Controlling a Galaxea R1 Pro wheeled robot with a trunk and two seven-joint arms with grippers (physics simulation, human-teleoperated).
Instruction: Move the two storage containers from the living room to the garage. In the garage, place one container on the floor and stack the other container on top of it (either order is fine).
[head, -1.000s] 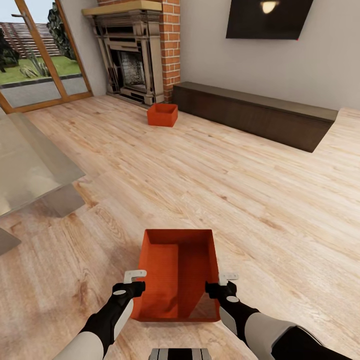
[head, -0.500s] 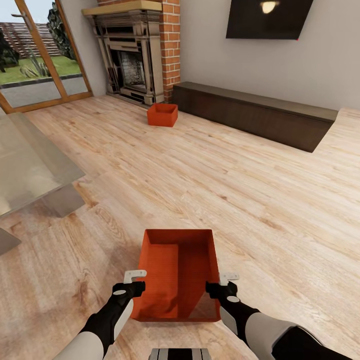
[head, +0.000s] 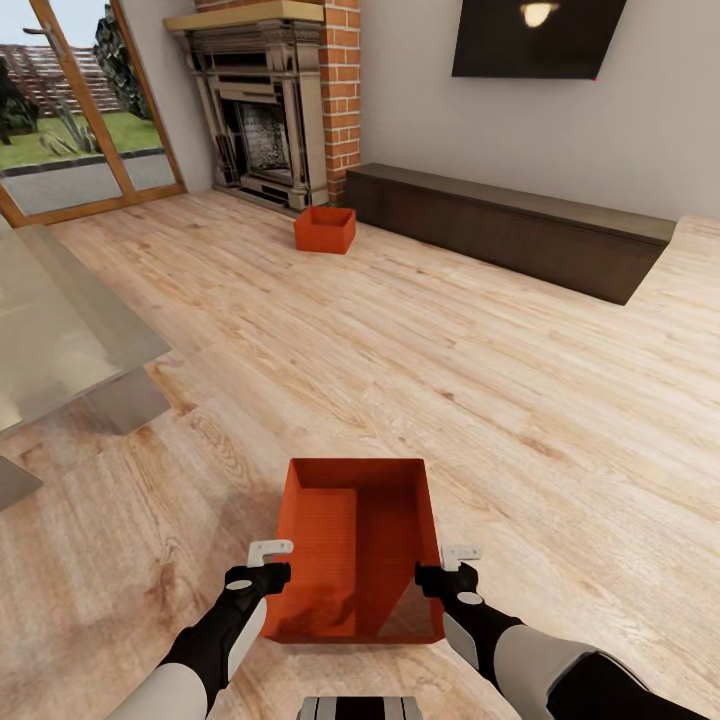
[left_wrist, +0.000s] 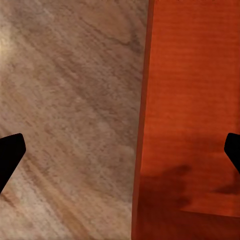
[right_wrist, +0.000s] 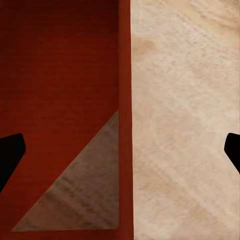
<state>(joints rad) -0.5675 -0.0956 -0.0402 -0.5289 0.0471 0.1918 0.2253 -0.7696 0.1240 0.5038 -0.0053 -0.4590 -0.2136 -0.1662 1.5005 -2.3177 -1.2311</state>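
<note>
The two storage containers are both in the living room, on the wood-plank floor (head: 420, 330). The near container (head: 355, 550) sits right in front of the robot, its long walls running away from it, which suits a two-armed lift: the left gripper (head: 270, 560) hangs over the left wall and the right gripper (head: 458, 563) over the right wall. Each pair of jaws is spread wide, one finger inside the wall and one outside, straddling it without pinching. The far container (head: 325, 229) rests well apart, just beside the brick fireplace (head: 265, 110) and the end of the long low bench (head: 510, 225). I'd judge neither has begun its trip to the garage. How close the fingers are to the wall tops is hard to tell, and the near container's closest wall is partly cut off between the forearms.
</note>
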